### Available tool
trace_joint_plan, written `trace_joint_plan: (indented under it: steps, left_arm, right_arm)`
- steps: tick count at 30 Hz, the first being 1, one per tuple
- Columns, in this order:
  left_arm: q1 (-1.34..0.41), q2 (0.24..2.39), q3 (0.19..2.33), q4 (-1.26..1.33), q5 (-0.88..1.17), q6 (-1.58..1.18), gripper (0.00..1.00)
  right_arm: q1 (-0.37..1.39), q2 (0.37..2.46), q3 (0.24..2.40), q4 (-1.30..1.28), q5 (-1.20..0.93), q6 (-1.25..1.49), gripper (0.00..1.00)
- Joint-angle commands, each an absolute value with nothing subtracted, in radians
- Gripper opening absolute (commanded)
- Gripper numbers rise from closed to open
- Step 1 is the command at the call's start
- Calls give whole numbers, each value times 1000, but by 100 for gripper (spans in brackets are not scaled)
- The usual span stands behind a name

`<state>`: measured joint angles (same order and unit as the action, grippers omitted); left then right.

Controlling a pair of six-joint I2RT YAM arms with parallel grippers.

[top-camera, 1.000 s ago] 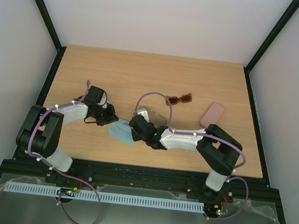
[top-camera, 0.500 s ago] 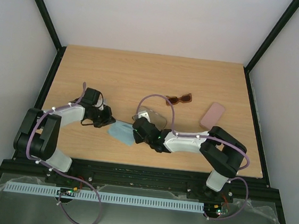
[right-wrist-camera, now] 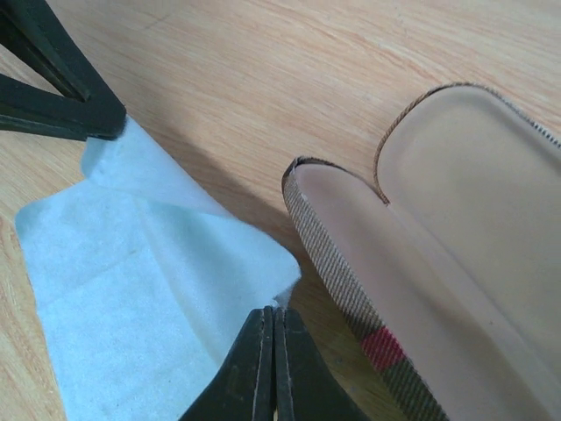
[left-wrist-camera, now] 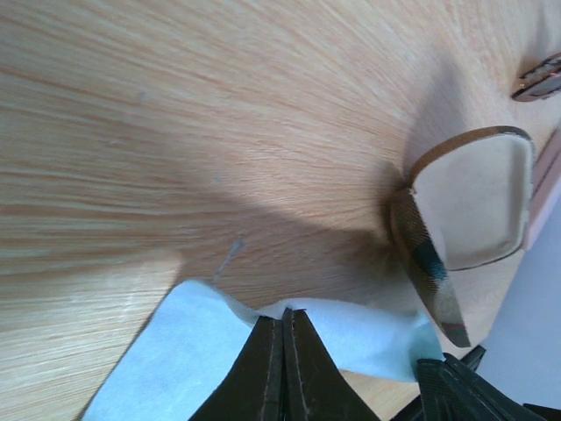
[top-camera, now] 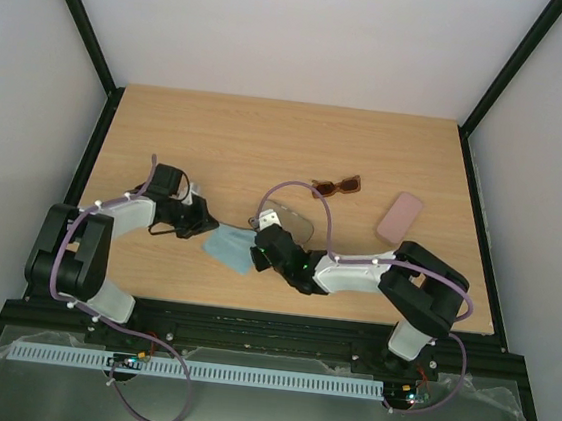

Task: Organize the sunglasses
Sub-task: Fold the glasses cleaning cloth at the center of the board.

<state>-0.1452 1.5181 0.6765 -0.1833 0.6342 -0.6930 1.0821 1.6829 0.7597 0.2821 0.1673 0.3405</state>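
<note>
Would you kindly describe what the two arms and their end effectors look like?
Both arms have black joint housings and white link covers. A lilac cable runs along each, the left arm and the right arm alike. The left end effector and the right end effector have slim black fingers tapering to points.

Upper frame: open worktop (top-camera: 269, 134). Lower centre: cloth (top-camera: 225, 248) and open case (top-camera: 286, 216) sit close together. Centre right: glasses (top-camera: 337, 186) and pink case (top-camera: 400, 216) lie out of the way.
</note>
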Motion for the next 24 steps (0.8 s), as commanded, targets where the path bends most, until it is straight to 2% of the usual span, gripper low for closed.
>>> trace_joint_plan:
  steps: [1,24]
  left_arm:
    - [-137,1540,678,-127,731,-707,2]
    - [-89,1574,691,-156,737,-679,2]
  right_arm:
    - [1097,1664,755,339,254,310,1]
    - [1169,1645,665,429,117,198,1]
